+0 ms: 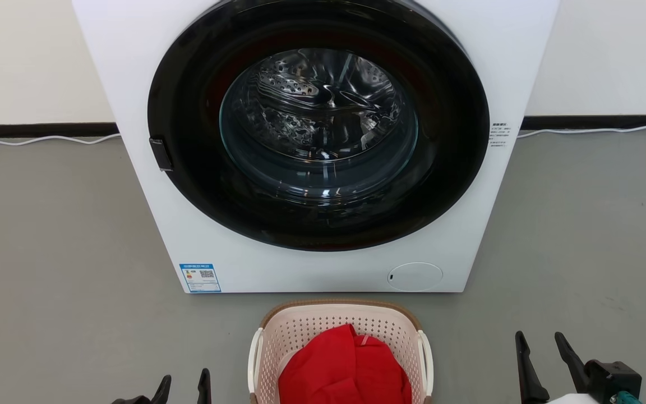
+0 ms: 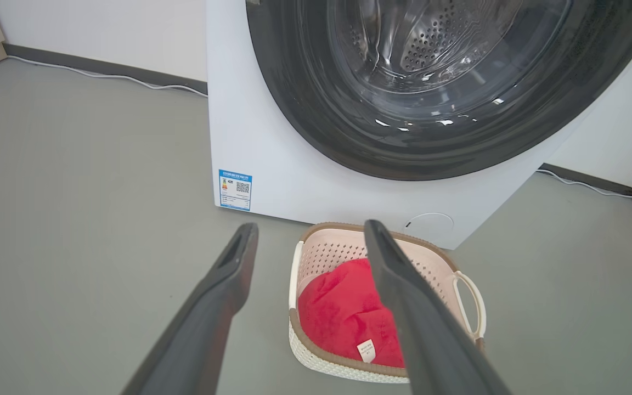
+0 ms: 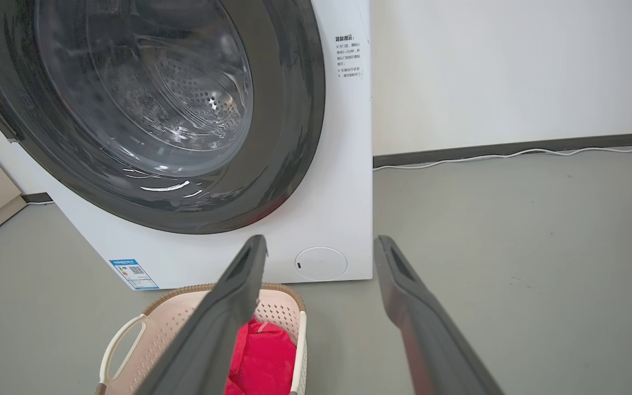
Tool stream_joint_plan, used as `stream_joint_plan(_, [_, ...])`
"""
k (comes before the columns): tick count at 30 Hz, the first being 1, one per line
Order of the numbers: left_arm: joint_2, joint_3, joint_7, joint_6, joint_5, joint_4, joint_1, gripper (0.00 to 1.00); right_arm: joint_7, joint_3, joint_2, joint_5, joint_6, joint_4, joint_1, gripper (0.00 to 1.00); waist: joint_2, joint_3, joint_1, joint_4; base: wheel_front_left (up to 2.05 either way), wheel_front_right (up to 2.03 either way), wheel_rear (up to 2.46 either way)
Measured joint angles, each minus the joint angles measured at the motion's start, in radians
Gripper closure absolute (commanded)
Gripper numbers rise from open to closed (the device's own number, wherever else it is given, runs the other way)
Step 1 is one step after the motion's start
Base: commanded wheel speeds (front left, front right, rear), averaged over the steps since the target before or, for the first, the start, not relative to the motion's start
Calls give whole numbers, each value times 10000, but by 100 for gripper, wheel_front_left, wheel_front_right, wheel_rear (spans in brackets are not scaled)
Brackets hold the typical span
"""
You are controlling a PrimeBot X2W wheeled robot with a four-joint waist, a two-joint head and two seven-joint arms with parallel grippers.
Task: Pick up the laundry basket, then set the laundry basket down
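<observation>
**Basket on the floor between my arms, both sets of fingers free**

Nearest me, my left gripper (image 1: 185, 377) sits low, just left of the basket. Its fingers are spread wide with nothing in them. My right gripper (image 1: 539, 335) stands further out on the other side, just as wide and just as bare.

Between them, upright on the grey floor (image 1: 48, 252), is the laundry basket (image 1: 323, 328), with a red cloth (image 1: 345, 367) heaped inside. I reckon it is light, being thin perforated plastic with one soft garment in it. Those walls will probably give if I squeeze them, and smooth plastic could slide in a pinch.

So the white handles (image 1: 254, 359), one on each side, are my pick. I would take one per arm, or grip the brown rim (image 1: 334, 304) right beside them. Either way I would lift level, so the load doesn't tip out.

Just beyond the basket, across a strip of floor, stands the washing machine (image 1: 312, 269), its round glass door facing me. A pale wall is behind that.
</observation>
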Motion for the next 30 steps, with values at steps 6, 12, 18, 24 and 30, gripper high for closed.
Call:
stream_joint_plan(6, [-17,-21,0,2,-8,-221,22,0,0,-2,2,-31,0,-134,1,0,0,-37,1,-1,0,0,0])
stream_joint_plan(12, [-17,-21,0,4,-17,-387,35,0,0,-4,2,-102,0,-205,2,0,0,-71,1,45,0,0,0])
stream_joint_plan(18, [-19,-40,0,13,-105,-573,35,0,0,4,4,-105,0,-276,2,0,0,-73,1,95,0,0,0])
stream_joint_plan(24, [-21,-42,0,13,-105,-694,36,0,0,4,4,-130,0,-316,2,0,0,-74,1,136,0,0,0])
stream_joint_plan(30, [-21,-61,0,17,-109,-805,36,0,0,25,4,-132,0,-445,2,0,0,-84,1,178,0,0,0])
